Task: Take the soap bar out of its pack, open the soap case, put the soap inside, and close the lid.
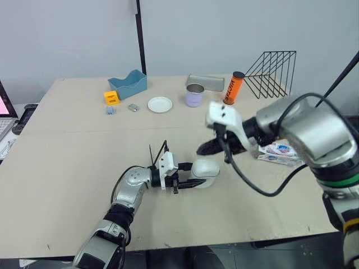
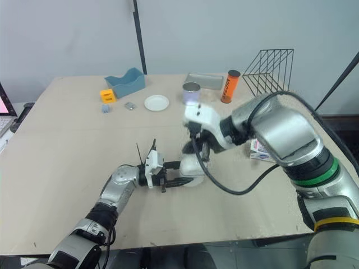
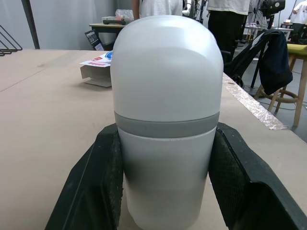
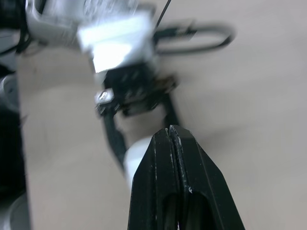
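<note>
1. Left pincer (image 1: 188,182): textured black fingers (image 3: 96,191) clamped on both sides of the smooth, round-ended white soap case (image 3: 168,120), which has a grey band round its middle.
2. Right pincer (image 4: 175,136): fingers pressed together, empty, just above the case.
3. Printed cardboard soap pack (image 1: 277,151): lying flat, right of the right pincer.

Right arm (image 1: 305,129): bulky silver-grey shell, green ring (image 1: 338,181), yellow band (image 1: 351,223), white wrist block (image 1: 223,116), and a looping black cable (image 1: 269,194). Left arm (image 1: 130,189): slimmer, silver joints, black segments, thin black wires. Left tool (image 1: 197,175) and right tool (image 4: 172,136): black wedge-shaped fingers.
</note>
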Controlling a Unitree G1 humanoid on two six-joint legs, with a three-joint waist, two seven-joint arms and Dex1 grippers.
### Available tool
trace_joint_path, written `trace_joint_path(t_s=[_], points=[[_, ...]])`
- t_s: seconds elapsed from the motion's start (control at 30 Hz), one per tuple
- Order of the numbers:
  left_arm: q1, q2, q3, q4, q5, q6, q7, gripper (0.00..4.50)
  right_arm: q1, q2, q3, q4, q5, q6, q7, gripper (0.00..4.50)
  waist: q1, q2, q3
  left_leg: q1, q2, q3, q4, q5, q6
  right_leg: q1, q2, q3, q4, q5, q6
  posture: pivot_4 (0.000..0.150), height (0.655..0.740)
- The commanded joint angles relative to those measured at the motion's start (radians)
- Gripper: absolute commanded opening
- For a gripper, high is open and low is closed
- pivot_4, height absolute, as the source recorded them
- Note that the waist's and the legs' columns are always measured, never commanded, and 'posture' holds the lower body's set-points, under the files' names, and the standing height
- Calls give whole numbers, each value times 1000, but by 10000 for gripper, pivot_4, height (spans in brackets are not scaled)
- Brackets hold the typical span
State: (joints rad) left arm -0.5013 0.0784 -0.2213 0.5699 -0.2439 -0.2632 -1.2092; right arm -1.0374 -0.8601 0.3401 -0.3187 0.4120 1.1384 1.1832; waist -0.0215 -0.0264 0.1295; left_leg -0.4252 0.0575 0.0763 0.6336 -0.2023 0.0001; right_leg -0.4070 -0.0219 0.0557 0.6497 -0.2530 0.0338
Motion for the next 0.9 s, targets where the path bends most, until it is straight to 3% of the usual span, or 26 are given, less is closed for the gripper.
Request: trace_joint_path(t_s=[0.03,0.17,0.33,0.5,0.67,0.77,0.9], points=[[-3,27,13,-49,-11,-12,-19,19311,22,-35,-121,-15,32,-24,-20,7779,0,0,0,0,0,0,0,0,0,0,0,0,0,0,0,1500,7393],[-9,52,29,-83,-27,-4,-21,19311,99,-58,-195,-6,23,-62,-71,23332,0,0,0,0,0,0,0,0,0,0,0,0,0,0,0,1500,7393],[-3,129,61,-250,-95,138,-33,19311,235,8,-410,31,68,-146,-175,44572,0,-1,1,0,0,0,0,0,0,0,1,1,0,0,1,1500,7393],[15,270,101,-502,-199,505,38,19311,371,39,-566,-54,176,-113,-209,44572,0,-2,1,-1,1,-1,-1,0,0,1,2,1,0,-1,2,1500,7393],[-36,386,142,-640,-405,1056,144,19311,483,87,-619,-114,228,-101,-308,44572,-2,-2,2,1,1,-4,0,0,0,3,3,1,1,-5,10,1500,7393],[-71,379,175,-646,-515,1271,201,19311,520,104,-607,-108,211,-132,-359,44572,-1,-3,2,1,0,-5,1,0,0,3,3,0,1,-5,10,1500,7393],[-130,293,255,-586,-650,1508,314,19311,554,113,-582,-100,190,-169,-403,44572,0,-3,2,0,-3,-8,1,0,0,4,2,0,1,-6,12,1500,7393]])
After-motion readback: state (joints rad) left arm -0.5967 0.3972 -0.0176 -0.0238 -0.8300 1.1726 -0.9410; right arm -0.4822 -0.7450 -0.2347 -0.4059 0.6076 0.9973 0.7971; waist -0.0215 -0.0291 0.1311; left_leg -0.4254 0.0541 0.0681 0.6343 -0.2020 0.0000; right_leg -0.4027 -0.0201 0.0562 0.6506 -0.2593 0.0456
